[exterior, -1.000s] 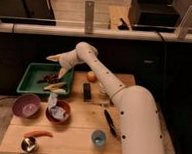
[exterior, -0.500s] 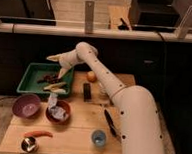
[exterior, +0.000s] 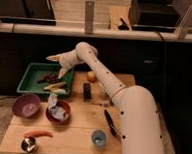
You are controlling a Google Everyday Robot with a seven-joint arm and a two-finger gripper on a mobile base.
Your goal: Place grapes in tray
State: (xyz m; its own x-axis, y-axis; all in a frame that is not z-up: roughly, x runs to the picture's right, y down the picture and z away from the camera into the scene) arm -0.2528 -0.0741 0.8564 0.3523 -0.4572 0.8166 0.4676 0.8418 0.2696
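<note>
The grapes (exterior: 50, 79), a dark reddish-purple bunch, lie inside the green tray (exterior: 30, 72) at the table's back left. My gripper (exterior: 57, 67) hangs over the tray's right half, just above and to the right of the grapes. Its two pale fingers are spread apart, one pointing left (exterior: 53, 57) and one pointing down, and nothing is held between them. The arm reaches in from the lower right across the table.
A pale yellowish item (exterior: 56, 87) lies in the tray's front right. An orange (exterior: 91, 76) and a black block (exterior: 87, 92) sit right of the tray. In front are a purple bowl (exterior: 26, 106), a red bowl (exterior: 58, 112) with white stuff, a blue cup (exterior: 99, 138) and a red-orange vegetable (exterior: 38, 134).
</note>
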